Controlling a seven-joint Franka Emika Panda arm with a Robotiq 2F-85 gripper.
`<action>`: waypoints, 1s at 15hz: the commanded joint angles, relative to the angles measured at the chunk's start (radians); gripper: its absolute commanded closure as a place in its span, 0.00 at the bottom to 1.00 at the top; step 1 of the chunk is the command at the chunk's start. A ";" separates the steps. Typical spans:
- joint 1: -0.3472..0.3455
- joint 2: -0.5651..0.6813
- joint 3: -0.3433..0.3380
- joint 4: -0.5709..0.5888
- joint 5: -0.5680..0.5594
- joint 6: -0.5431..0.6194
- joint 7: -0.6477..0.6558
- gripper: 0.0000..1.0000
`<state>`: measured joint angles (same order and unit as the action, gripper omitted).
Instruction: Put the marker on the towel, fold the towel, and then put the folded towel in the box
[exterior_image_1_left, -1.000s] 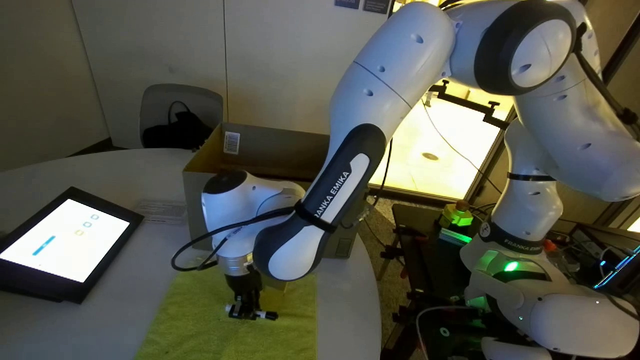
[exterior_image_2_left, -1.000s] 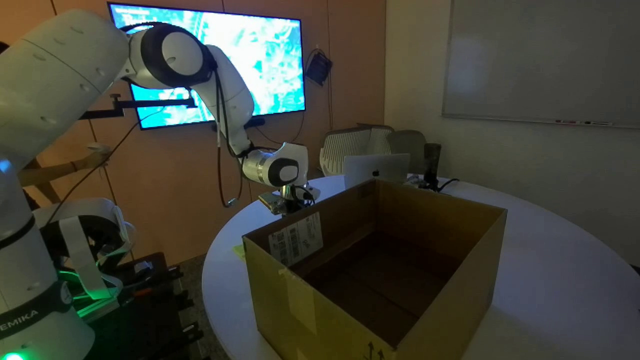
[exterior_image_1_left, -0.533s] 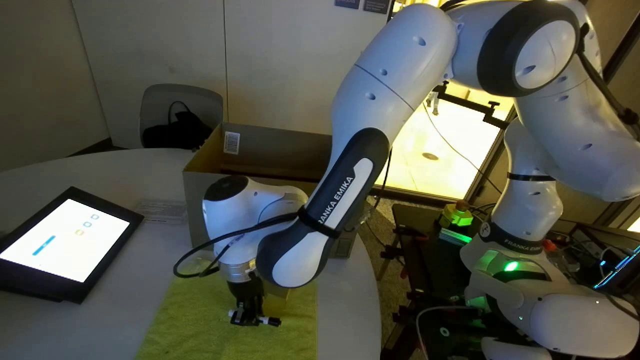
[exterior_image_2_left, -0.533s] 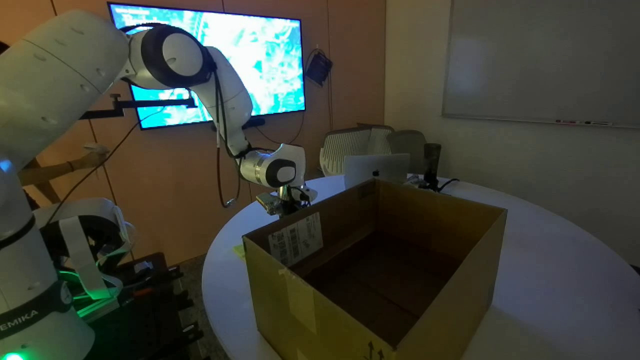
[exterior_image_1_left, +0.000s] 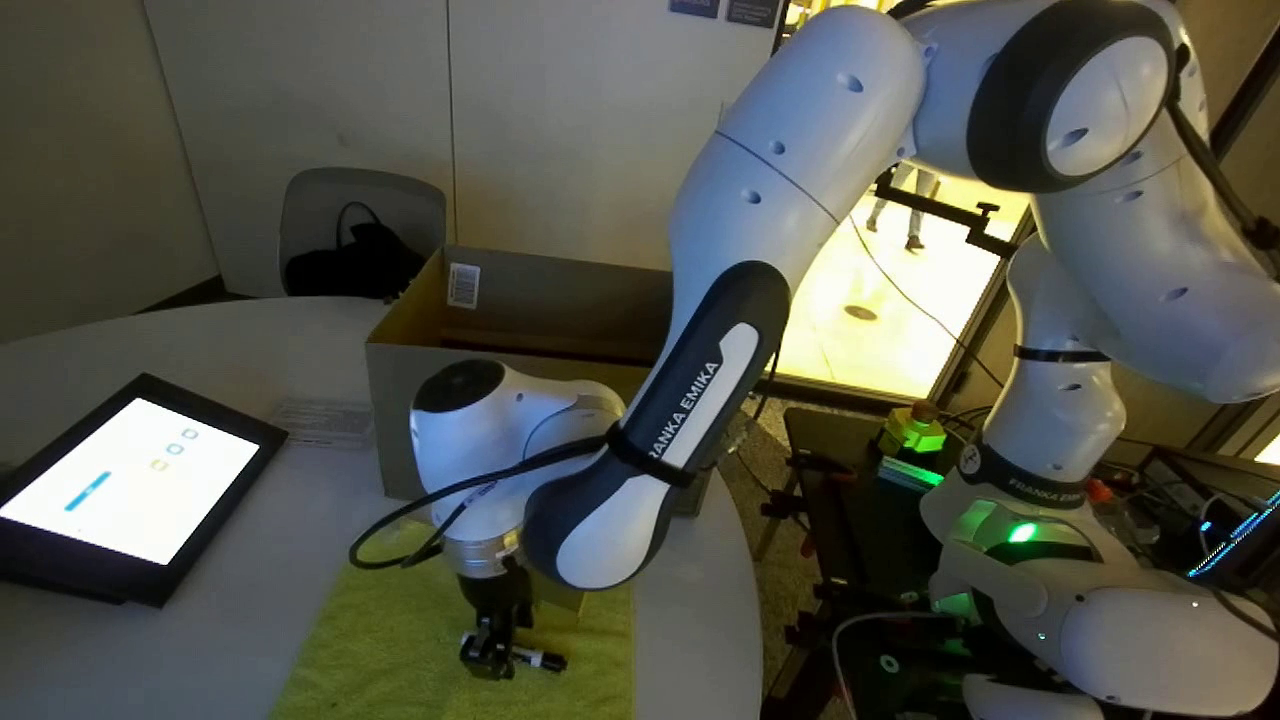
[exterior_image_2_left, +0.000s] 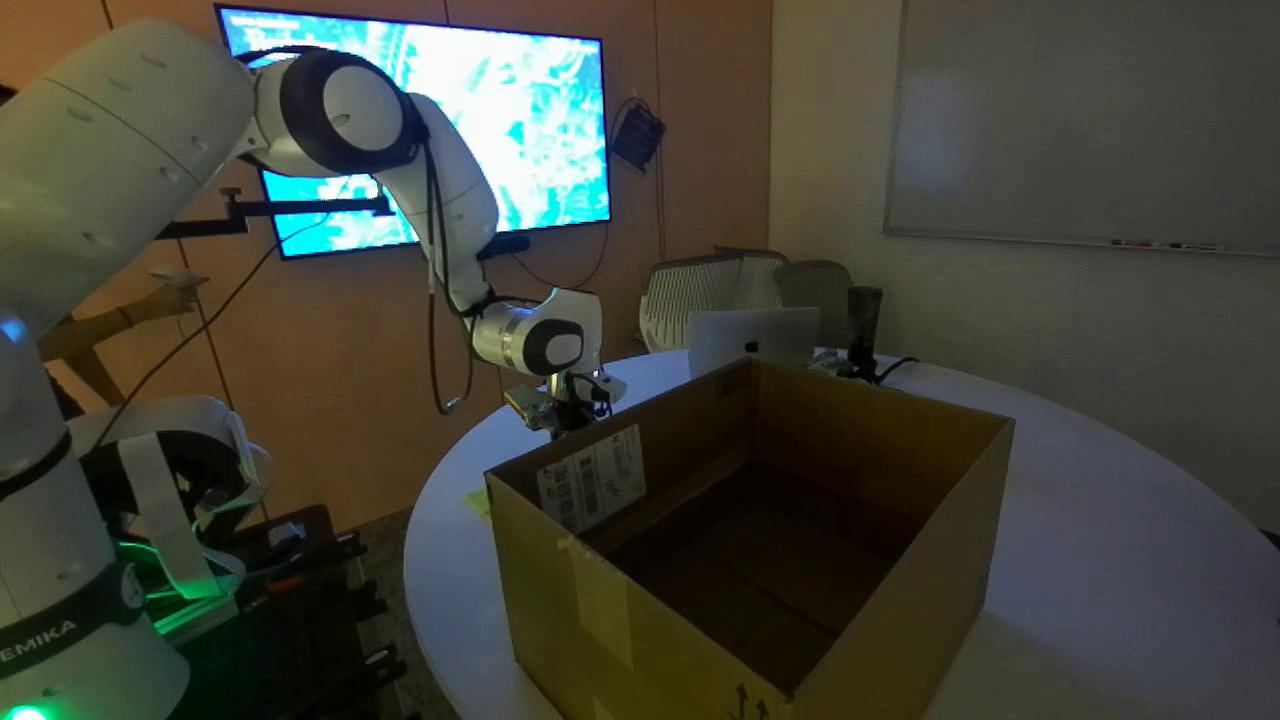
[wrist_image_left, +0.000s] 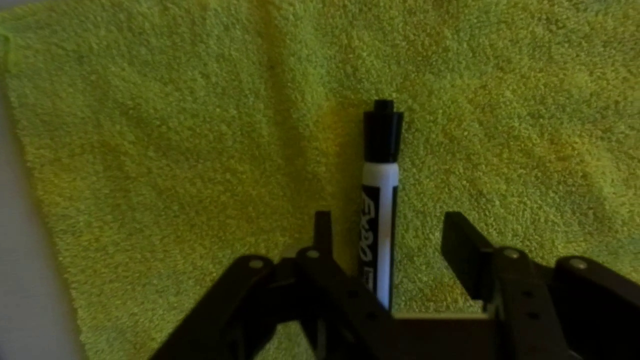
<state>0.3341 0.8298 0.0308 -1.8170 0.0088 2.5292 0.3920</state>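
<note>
Yellow-green cloth, the towel (wrist_image_left: 175, 150), lies spread and unfolded on the pale table (exterior_image_1_left: 700, 640), a shallow crease running through it near the marker (wrist_image_left: 381, 175). White-barrelled and black-capped, the marker rests on the towel; in the wrist view we read "EXPO" along its dark side, and we lose its lower end behind the gripper (wrist_image_left: 386, 220). Jaws: parted clearly wider than the marker, one finger to either side, with towel visible in both gaps, so that we find nothing clasped between them. In an exterior view we note the arm (exterior_image_1_left: 750, 180) arched over the table, the gripper pointing downward low over the towel and the marker's capped end projecting beside it; whether the fingertips touch the towel we cannot tell. Brown, open-topped and upright, the box (exterior_image_2_left: 545, 600) stands on the table near the towel; we see it in both exterior views, with a white printed label (exterior_image_2_left: 592, 478) on an inner face. To the towel's left in an exterior view we find a dark tablet (exterior_image_1_left: 140, 490) with its screen lit, set apart from the towel. Beyond the box we observe a silver laptop (exterior_image_2_left: 750, 335).
</note>
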 joint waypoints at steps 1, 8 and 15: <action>-0.011 -0.089 0.015 -0.087 0.027 0.024 -0.003 0.12; -0.068 -0.258 0.122 -0.315 0.098 0.047 -0.114 0.00; -0.110 -0.282 0.187 -0.426 0.168 0.153 -0.217 0.00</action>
<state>0.2578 0.5807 0.1982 -2.1791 0.1480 2.6188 0.2324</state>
